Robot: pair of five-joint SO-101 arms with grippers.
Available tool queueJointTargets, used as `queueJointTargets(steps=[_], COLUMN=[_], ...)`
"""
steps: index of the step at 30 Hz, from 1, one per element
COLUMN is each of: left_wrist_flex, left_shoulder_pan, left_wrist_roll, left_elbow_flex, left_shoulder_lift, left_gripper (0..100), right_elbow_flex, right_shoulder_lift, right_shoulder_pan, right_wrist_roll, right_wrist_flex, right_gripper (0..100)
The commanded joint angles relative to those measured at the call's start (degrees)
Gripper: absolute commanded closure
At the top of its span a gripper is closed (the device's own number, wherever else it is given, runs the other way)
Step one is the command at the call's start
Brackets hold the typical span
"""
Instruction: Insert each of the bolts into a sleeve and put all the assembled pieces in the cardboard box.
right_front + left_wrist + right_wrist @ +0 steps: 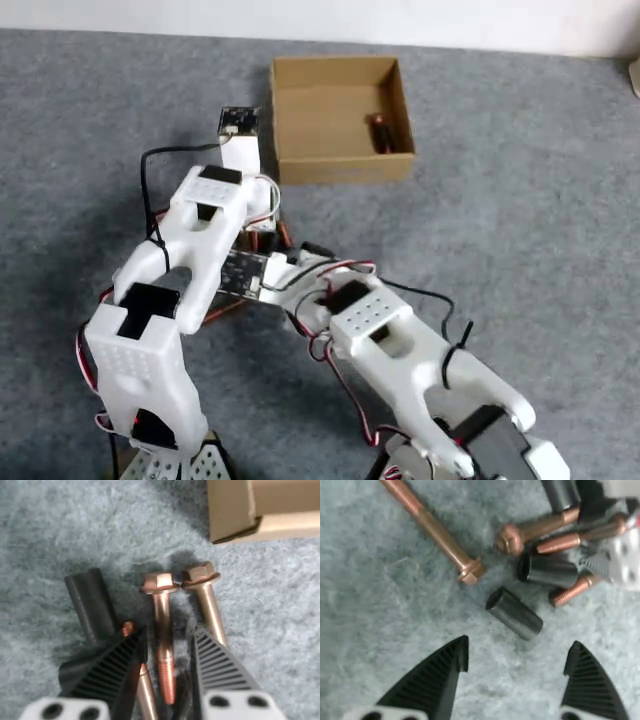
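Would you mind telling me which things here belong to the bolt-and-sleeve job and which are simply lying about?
Belonging to the job: bolts, sleeves, cardboard box, assembled piece inside it, left claw, right claw.

Just lying about: grey carpet; pale object at the high view's edge, too cut off to identify.

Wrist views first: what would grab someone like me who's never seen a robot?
The left pincer stands open astride a copper bolt, while the right pincer gapes toward a black sleeve. In the high view, the cardboard box holds what looks like one assembled piece by its right wall.
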Motion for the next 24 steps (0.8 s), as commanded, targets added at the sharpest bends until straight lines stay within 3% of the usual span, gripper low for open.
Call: queueJointTargets(steps=[1, 10, 16, 24], left_wrist_flex=[0.9, 0.4, 1.1, 8.6], left_shoulder_pan=[-1.3, -1.8, -4.6, -4.8], left_wrist_roll=[0.4, 0.7, 6.4, 6.4], left_elbow_flex=[-2.5, -2.9, -5.3, -10.3], left_shoulder_lift=[-0.2, -0.5, -0.9, -0.9], left_gripper=[85, 85, 85, 85], right_elbow_flex=[-3.5, -3.3, -3.2, -3.4], right_shoulder_lift=[1.4, 2.2, 2.2, 2.8], right_shoulder_pan=[-0.7, -0.8, -0.8, -0.5], right_wrist_roll=[2.4, 2.8, 2.8, -0.8], right_wrist_flex=[0.5, 0.2, 0.2, 0.1], right_gripper=[70.9, 70.9, 70.9, 70.9])
